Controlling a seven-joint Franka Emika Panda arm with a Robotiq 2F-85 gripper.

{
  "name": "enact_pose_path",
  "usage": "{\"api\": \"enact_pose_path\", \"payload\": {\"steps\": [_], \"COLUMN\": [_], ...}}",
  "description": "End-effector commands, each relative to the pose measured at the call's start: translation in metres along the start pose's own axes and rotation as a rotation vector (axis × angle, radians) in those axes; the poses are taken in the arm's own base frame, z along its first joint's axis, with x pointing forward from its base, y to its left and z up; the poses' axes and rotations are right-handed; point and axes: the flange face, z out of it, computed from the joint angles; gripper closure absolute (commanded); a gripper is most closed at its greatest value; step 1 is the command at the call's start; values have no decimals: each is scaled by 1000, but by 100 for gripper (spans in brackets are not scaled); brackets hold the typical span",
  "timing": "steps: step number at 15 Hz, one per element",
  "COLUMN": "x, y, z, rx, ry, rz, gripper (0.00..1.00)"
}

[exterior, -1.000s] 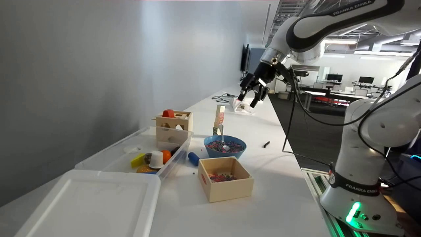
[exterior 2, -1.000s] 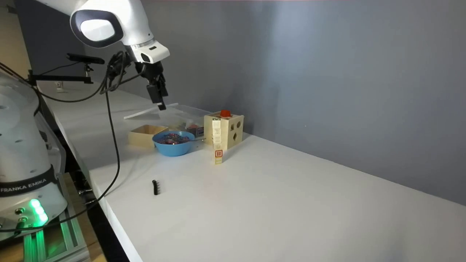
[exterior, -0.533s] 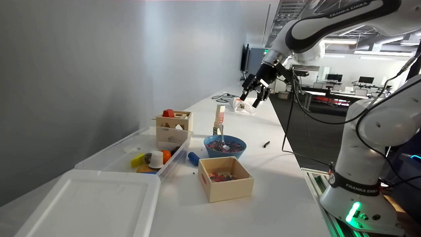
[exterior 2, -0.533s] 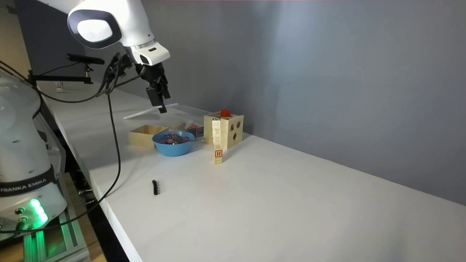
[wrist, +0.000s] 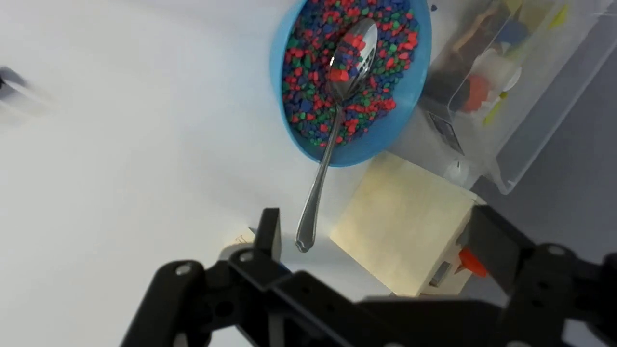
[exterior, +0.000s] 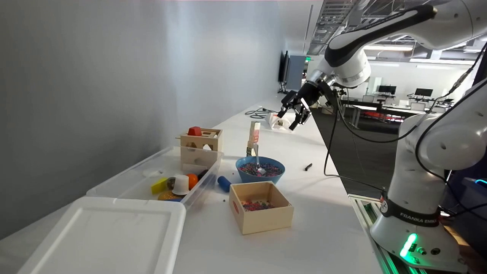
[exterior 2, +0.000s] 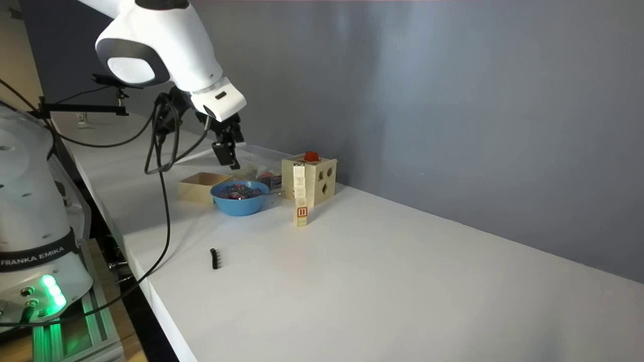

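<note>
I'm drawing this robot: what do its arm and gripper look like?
The rounded white arm has dark grey trim, thin black cables, a black band printed FRANKA EMIKA and a green light. The blocky black gripper has two fingers and round silvery screws.

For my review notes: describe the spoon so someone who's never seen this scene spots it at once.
On the long white table, find the round blue bowl of small red, green and blue bits. The spoon lies in it, scoop on the bits, handle jutting past the rim. Its shiny metal sets it apart from the nearby wooden shape sorter and upright block stack.
</note>
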Motion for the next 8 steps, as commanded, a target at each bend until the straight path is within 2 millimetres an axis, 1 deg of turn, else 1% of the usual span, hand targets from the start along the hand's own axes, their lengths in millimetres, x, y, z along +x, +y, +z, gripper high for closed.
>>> {"api": "enact_pose_path", "payload": {"steps": [1,3,5,6,7,8], "x": [13,21,30,35,43,25], "y": [27,42,52,57,59,55], "z": [18,26,33,37,44,31], "rx": [15,5,-5,-22,-83,-29], "ry": [-39,-52,-61,-55,-14,-43], "rz": [4,23,51,74,127,75], "gripper": [0,0,0,0,0,0]}}
